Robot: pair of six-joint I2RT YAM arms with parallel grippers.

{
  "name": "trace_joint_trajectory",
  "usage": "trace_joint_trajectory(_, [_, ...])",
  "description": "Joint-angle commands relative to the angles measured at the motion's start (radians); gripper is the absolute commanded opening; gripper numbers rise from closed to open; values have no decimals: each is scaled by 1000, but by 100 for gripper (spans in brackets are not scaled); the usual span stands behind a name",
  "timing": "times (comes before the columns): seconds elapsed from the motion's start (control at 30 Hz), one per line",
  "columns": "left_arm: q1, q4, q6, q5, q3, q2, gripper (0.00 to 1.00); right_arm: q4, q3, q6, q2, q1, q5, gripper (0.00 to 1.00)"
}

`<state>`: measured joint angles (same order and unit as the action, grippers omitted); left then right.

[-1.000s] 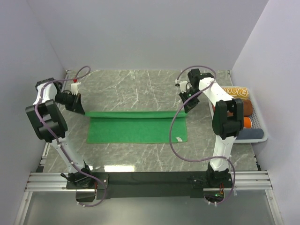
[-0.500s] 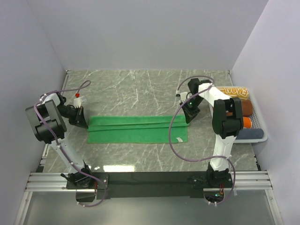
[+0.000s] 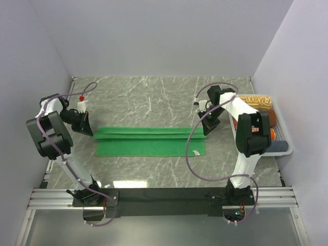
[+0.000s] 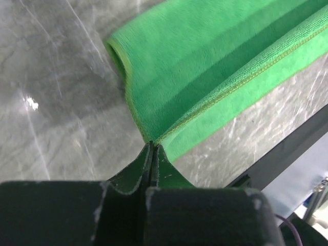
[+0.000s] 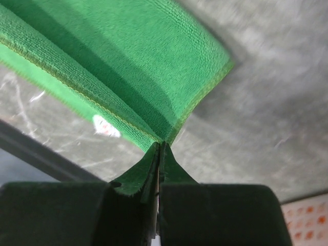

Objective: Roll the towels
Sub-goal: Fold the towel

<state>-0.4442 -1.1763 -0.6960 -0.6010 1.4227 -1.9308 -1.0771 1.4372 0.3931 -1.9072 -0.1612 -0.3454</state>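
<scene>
A bright green towel lies spread across the marble table, its far edge folded over into a long low band. My left gripper is shut on the folded edge's left corner. In the left wrist view, that gripper pinches the towel's stitched hem. My right gripper is shut on the right corner. In the right wrist view, that gripper grips the towel just beside its white tag. The tag sits at the near right corner.
A white basket stands at the right edge of the table. It holds rolled towels: a yellow one with orange lettering, a brown one and a blue-grey one. Grey walls close in the left, back and right sides.
Both grippers have come toward the near side with the towel's far edge, so the folded band lies further over the towel. The left arm has shifted slightly since half a second ago.
</scene>
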Motion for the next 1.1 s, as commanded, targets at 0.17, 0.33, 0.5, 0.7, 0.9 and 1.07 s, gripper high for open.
trace_joint_trajectory(0.17, [-18, -34, -86, 78, -69, 107, 1, 61, -187, -45, 114, -35, 0, 0])
trace_joint_trajectory(0.33, [-19, 59, -65, 125, -165, 99, 1, 123, -242, -60, 70, -64, 31, 0])
trace_joint_trajectory(0.5, [-18, 107, -36, 132, -206, 82, 1, 140, -236, -56, 45, -66, 66, 0])
trace_joint_trajectory(0.7, [-17, 113, -36, 124, -211, 82, 1, 111, -199, -46, 45, -64, 66, 0])
trace_joint_trajectory(0.9, [-19, 38, -101, 75, -192, 110, 1, 80, -176, -30, 71, -66, 66, 0])
trace_joint_trajectory(1.07, [-24, -19, -189, 40, -197, 159, 1, 68, -178, -10, 99, -66, 65, 0])
